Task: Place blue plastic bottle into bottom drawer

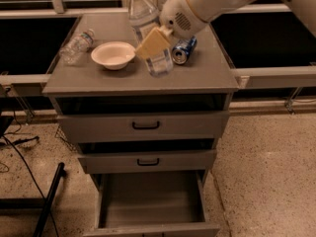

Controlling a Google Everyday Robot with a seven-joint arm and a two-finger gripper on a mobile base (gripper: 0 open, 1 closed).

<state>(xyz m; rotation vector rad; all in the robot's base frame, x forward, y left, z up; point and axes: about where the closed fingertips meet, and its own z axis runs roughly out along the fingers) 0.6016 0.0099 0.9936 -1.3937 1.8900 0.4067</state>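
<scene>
1 pincer (151, 44) holds blue plastic bottle (141, 13) cap-up over cabinet (210, 73).

Blue plastic bottle (142, 14): clear, glossy plastic with a white cap, noted clamped in the matt tan gripper (152, 46) above the tabletop's middle. Cabinet top (207, 78) and bottom drawer (148, 201): matt grey metal. Bowl (113, 55): smooth, pale. Can (183, 51): shiny blue metal.
</scene>
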